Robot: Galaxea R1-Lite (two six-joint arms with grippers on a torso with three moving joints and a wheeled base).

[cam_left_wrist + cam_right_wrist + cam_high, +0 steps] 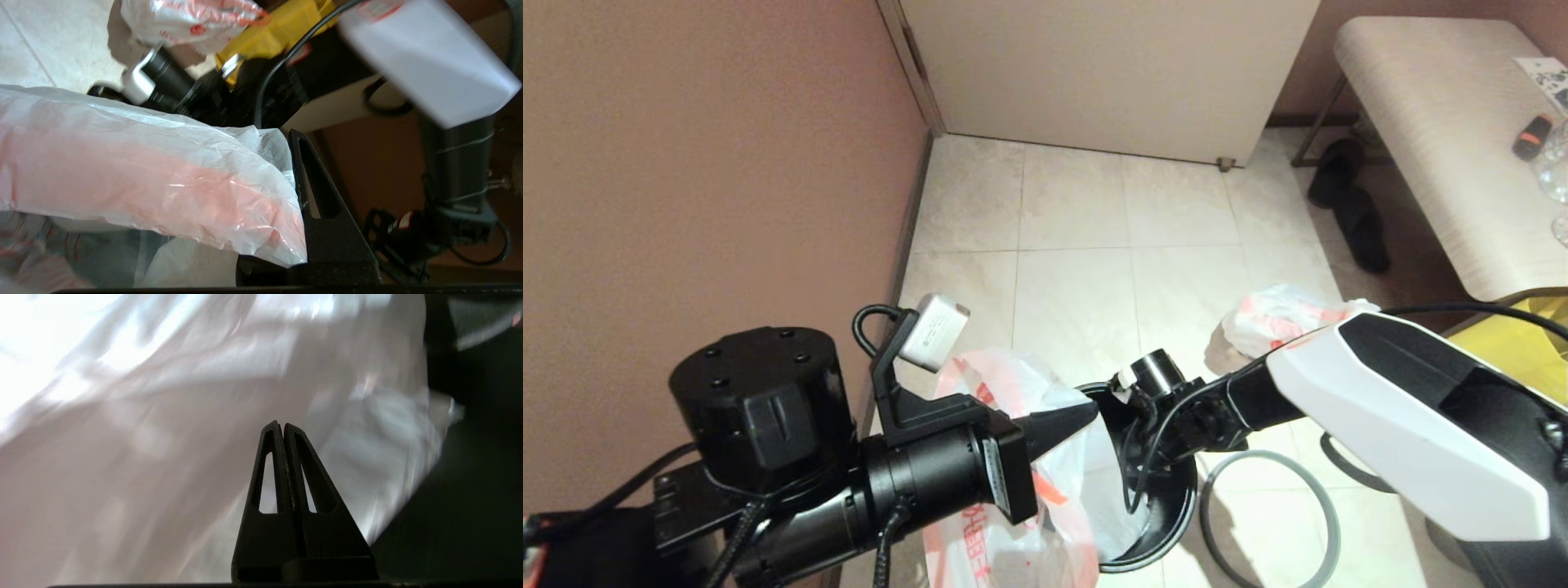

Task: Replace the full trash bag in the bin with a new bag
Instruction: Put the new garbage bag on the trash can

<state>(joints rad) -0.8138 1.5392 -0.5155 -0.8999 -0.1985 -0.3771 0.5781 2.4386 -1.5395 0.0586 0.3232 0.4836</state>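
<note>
Left gripper (pixel 1086 418): nearest, fingers pressed together high above the bin's left side, a fold of the new bag (pixel 1013 457) draped over them; whether any film was pinched cannot be told.
New bag: limp, spread over the bin's left side and hanging outside it.
Right gripper (pixel 283 426): fingers shut, reaching down inside the bag-lined bin (pixel 1176 506).
Grey hoop (pixel 1270 523): flat on the tiles, just right of the bin.
Full trash bag (pixel 1278 318): on the floor beyond the bin, apart from it.
Yellow fabric bag (pixel 1531 331): right edge.
</note>
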